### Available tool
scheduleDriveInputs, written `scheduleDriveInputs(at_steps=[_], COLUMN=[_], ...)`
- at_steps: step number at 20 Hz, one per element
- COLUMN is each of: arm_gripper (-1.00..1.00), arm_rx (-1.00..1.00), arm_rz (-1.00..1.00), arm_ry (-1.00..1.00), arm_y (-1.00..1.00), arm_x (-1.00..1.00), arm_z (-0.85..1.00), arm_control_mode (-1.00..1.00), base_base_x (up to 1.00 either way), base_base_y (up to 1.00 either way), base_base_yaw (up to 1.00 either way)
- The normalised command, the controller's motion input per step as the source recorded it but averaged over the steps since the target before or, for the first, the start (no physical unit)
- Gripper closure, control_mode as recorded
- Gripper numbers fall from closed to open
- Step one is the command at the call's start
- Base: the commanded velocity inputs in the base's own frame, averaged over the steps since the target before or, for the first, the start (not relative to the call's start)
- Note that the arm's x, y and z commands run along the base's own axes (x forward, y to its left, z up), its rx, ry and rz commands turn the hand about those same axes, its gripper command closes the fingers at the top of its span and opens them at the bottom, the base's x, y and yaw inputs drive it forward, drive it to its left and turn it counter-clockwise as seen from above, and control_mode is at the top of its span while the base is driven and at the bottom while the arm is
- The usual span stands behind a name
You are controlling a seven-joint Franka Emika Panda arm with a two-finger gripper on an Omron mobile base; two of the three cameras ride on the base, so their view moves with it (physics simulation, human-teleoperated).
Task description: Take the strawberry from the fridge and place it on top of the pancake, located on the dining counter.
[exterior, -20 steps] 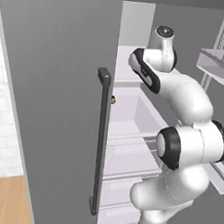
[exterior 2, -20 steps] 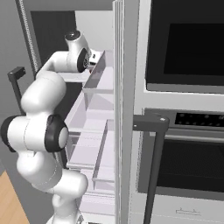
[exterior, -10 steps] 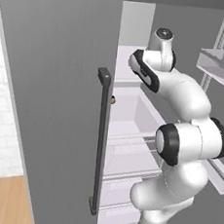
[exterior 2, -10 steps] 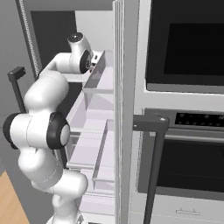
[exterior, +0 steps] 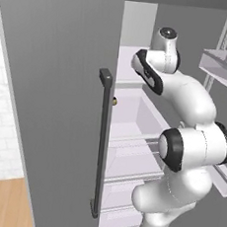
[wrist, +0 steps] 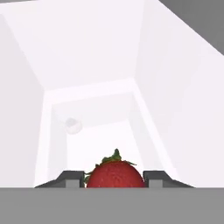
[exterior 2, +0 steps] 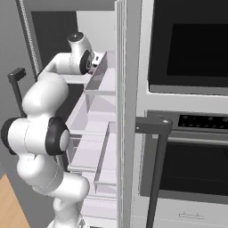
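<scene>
I judge the small red, glossy strawberry (wrist: 114,173) to be light, soft and easily bruised, with a slick skin that could squirt out of a hard pinch. The place to hold it is across its widest part, below the leaves, with only gentle pressure; the green cap is too flimsy to take. From my hand camera it looks like a rounded, bright red berry dotted with fine seeds, with a short tuft of green leaves on top.

It sits directly between the two dark fingers of my white arm's two-finger gripper (wrist: 114,177), one fingertip (wrist: 72,177) at its left flank and the other at its right. Both tips appear to touch the berry's sides, so I read the fingers as closed on the fruit, though the contact itself is at the very bottom of the picture and I can't be sure how firm it is.

All of this is inside the tall grey fridge (exterior: 54,79), in a white-walled compartment (wrist: 87,57) at upper-shelf height. Beyond the berry, the white shelf floor runs to the far wall. From the base cameras I see my arm reaching in past the left door's long dark vertical bar handle (exterior: 100,144), wrist deep among the shelves.
</scene>
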Motion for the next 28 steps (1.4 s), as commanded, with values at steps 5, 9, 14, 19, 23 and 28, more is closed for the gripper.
scheduleDriveInputs(at_steps=[5,9,14,19,23,28], arm_gripper=[1.0,1.0,1.0,1.0,1.0,1.0], arm_rx=[0.02,0.0,0.01,0.02,0.0,-0.01], arm_rz=[-0.1,-0.05,0.05,0.19,0.08,0.0], arm_ry=[0.0,-0.04,-0.08,0.14,0.11,0.03], arm_y=[-0.01,0.1,0.32,0.36,0.05,-0.03], arm_x=[-0.88,-1.0,-1.0,-1.0,-0.97,-0.86], arm_z=[-0.04,0.0,0.01,-0.16,-0.53,-0.65], arm_control_mode=[-1.0,-1.0,-1.0,-1.0,-1.0,-1.0], base_base_x=[0.0,0.0,0.0,0.0,0.0,0.0], base_base_y=[0.0,0.0,0.0,0.0,0.0,0.0], base_base_yaw=[0.0,0.0,0.0,0.0,0.0,0.0])
